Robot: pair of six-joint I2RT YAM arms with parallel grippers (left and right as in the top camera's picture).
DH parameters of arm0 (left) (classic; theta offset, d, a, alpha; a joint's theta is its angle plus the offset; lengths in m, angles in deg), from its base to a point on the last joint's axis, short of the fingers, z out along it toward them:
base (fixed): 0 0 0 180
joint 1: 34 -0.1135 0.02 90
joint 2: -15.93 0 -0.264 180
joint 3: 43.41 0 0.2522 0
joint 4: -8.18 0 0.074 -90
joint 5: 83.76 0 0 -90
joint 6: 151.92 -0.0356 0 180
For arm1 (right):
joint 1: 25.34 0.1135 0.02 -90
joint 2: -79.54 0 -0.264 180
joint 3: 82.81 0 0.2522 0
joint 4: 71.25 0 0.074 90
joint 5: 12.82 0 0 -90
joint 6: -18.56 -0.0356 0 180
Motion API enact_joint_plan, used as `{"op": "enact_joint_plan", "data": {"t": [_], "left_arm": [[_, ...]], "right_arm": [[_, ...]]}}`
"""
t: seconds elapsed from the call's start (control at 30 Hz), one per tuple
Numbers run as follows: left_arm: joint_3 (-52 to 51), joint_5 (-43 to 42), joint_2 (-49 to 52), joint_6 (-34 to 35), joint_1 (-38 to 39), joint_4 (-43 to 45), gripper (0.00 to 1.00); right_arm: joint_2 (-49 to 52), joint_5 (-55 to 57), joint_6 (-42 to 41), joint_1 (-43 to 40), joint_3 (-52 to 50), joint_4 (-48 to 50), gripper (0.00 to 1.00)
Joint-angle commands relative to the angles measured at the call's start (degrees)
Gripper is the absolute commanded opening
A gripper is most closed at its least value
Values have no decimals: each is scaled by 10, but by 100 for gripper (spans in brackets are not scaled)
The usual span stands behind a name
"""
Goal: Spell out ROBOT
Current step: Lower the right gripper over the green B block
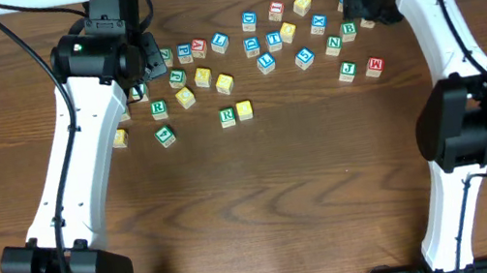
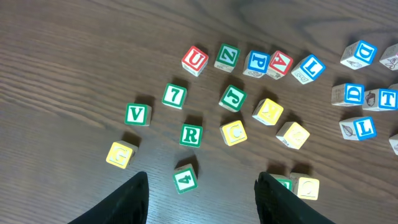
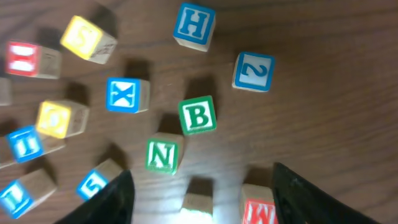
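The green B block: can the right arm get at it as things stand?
Probably yes. The right gripper hangs open near the green B block, though the green N block sits close beside it.

Letter blocks are scattered all over the wooden surface [image 2: 74, 56]. The green R block [image 2: 191, 135] sits roughly mid-frame, with the green 7 block [image 2: 175, 95] just up-left of it, the green V block [image 2: 137, 114] further left, and a yellow block [image 2: 234, 132] (looks like a C) just to its right. The green 4 block [image 2: 185, 179] lies tilted below the R, between the two dark fingers [image 2: 124, 202], which are spread wide apart. The top row is red U [image 2: 195, 60], green Z [image 2: 227, 57], blue P [image 2: 255, 63], red A [image 2: 279, 63] and blue L [image 2: 311, 67]. The blue T block [image 2: 388, 98] is at the right edge.
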Motion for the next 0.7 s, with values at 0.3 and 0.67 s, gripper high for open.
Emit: {"op": "enact_joint_plan", "data": {"t": [0.3, 0.67], "left_arm": [[3, 1, -5, -3, -2, -2, 55], [3, 1, -5, -3, -2, -2, 54]], "right_arm": [[75, 14, 32, 4, 2, 52, 57], [107, 19, 47, 6, 2, 81, 51]]}}
